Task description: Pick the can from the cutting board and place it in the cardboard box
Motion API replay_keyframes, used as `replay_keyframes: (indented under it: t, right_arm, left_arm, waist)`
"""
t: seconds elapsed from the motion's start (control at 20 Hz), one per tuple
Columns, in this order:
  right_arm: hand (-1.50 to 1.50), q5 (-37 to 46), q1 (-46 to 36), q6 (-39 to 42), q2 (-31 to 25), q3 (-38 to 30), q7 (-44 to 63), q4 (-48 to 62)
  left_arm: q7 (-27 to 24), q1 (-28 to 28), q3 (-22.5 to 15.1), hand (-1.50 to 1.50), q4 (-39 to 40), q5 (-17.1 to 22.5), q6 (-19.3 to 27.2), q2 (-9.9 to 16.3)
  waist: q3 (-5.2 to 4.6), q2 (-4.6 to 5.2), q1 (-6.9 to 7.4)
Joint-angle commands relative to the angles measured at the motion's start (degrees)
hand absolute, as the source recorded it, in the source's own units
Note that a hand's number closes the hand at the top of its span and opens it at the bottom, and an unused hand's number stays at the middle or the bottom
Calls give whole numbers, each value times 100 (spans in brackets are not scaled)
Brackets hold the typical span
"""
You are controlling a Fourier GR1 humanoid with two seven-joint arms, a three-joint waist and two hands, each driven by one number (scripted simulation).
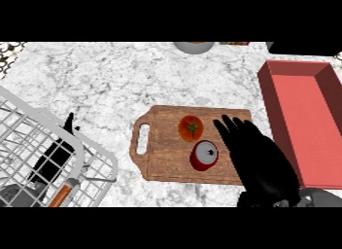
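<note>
A wooden cutting board [163, 163] with a handle slot at its left lies mid-counter. On it stands a red can [204, 155] with a pale top, and just behind the can lies an orange-red tomato [191, 127]. My right hand [258, 158] hovers over the board's right edge, right beside the can, fingers straight and pointing away from me; it is open and holds nothing. The long box [277, 104], reddish inside, lies to the right of the board. My left hand [56, 155] rests open at the left, fingers up, seen through the wire rack.
A white wire dish rack [95, 151] fills the lower left, with an orange grip on its handle. A grey bowl [194, 46] and a dark object [303, 47] sit at the counter's far edge. Bare marble lies behind the board.
</note>
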Motion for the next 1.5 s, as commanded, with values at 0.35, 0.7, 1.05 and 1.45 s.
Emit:
replay_keyframes:
  t: [0.35, 0.7, 1.05, 1.45]
  right_arm:
    - [-150, 378, -275, 231, 711, 369, 606, 1095]
    - [-150, 467, -279, 134, 1080, 382, 473, 1406]
    - [-150, 676, -249, 98, 1293, 447, 388, 1943]
    - [-150, 837, -195, -11, 1563, 389, 332, 2402]
  left_arm:
    - [-489, -1166, 219, 0, -579, -310, 284, 277]
    - [-454, -1235, 40, 0, -523, -165, 237, 313]
    - [-434, -1156, -34, 0, -575, -70, 416, 430]
    - [-538, -1045, -78, 0, -690, 30, 609, 513]
  waist:
    - [149, -128, -116]
    - [156, -170, -117]
    - [154, -155, -166]
    - [155, -140, -195]
